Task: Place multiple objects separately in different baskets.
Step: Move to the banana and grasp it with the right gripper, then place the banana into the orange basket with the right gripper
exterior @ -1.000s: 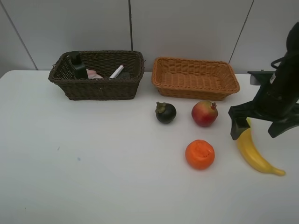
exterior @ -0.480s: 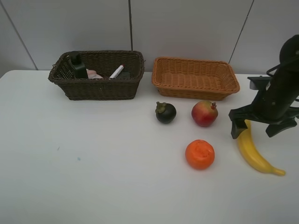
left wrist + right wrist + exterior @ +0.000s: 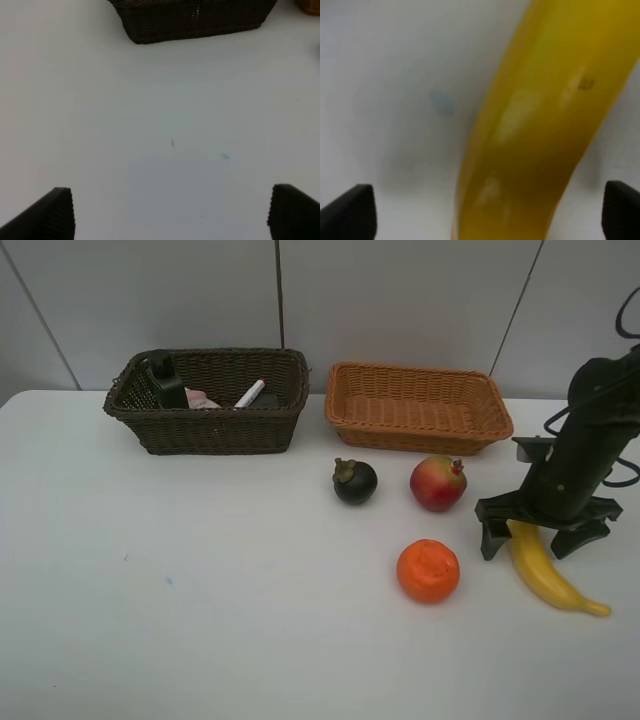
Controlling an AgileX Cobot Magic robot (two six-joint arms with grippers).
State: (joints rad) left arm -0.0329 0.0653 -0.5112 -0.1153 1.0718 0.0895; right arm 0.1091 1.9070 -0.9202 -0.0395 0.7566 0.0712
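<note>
A yellow banana (image 3: 548,575) lies on the white table at the right. My right gripper (image 3: 532,538) stands open, low over the banana's upper end, one finger on each side. In the right wrist view the banana (image 3: 540,125) fills the gap between the two fingertips (image 3: 350,212). An orange (image 3: 428,570), a red pomegranate-like fruit (image 3: 438,483) and a dark mangosteen (image 3: 354,481) sit on the table. The dark brown basket (image 3: 210,430) holds a dark green bottle (image 3: 163,380), a pink bottle (image 3: 203,399) and a white marker (image 3: 250,393). The light orange basket (image 3: 418,425) is empty. My left gripper (image 3: 170,212) is open over bare table.
The dark basket's wall (image 3: 195,22) shows at the far side of the left wrist view. The table's white surface (image 3: 200,590) spreads wide at front left. A grey panelled wall (image 3: 400,300) stands behind the baskets.
My right gripper has come down and shifted slightly left, from above the banana's upper end to straddling it near the table. The fruits and baskets have not moved.
</note>
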